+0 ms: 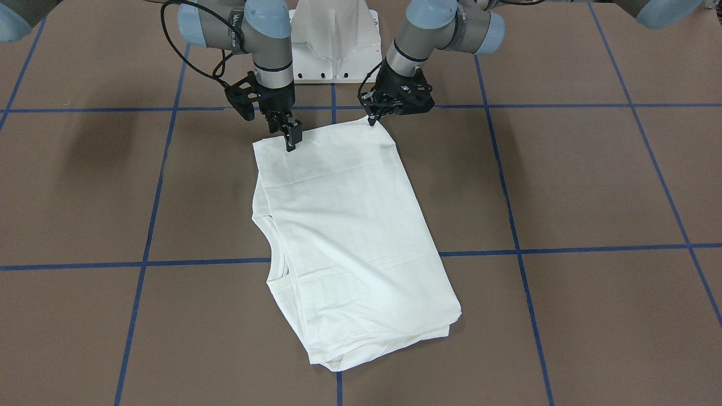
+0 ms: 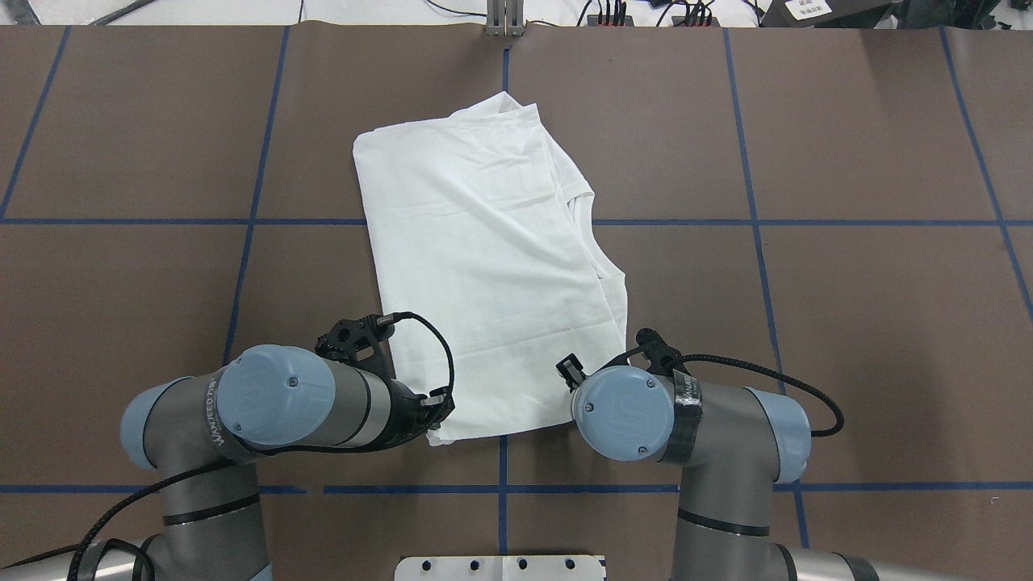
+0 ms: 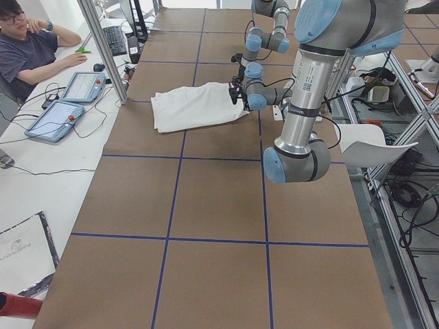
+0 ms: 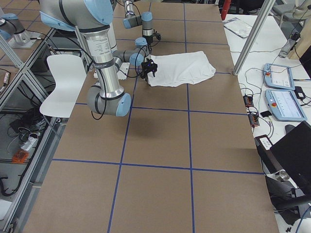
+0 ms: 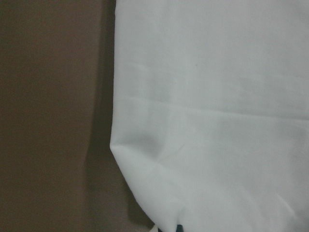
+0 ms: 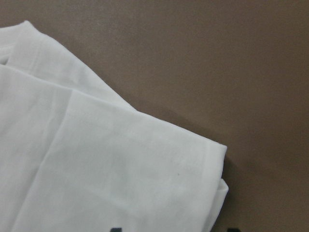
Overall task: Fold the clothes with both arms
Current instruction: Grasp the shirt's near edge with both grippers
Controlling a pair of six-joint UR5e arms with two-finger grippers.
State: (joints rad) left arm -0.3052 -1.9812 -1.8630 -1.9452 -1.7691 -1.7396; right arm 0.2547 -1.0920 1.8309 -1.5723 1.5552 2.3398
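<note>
White cotton lies on the brown table (image 1: 564,186). It is the shirt (image 1: 350,225), folded into a long narrow slab. One short end is near the robot's base and the other is far out across the table. The collar (image 1: 275,242) shows along one long side.

Both grippers are down at the near short end, one at each corner. The left gripper (image 1: 372,120) has its jaws drawn together on its corner. In its wrist view the cloth edge runs up into them, so I take it to be pinching the shirt. The right gripper (image 1: 290,138) stands over the other corner with its jaws apart. Its fingertips (image 6: 116,230) show dark on either side of the hem corner, with nothing pinched yet.

As I read it, the step in hand is taking hold of the near end for the next fold. The right jaws need to close on every layer at that corner. Then both arms need to lift together and carry the edge level over the far half, so the slab does not skew or shed a layer.

The printed text and neck label are nowhere visible, and the sleeves are tucked out of sight. From above, the arms cover most of both grippers. The left wrist view cuts its fingers off at the bottom edge, so that grip is hard to confirm.
</note>
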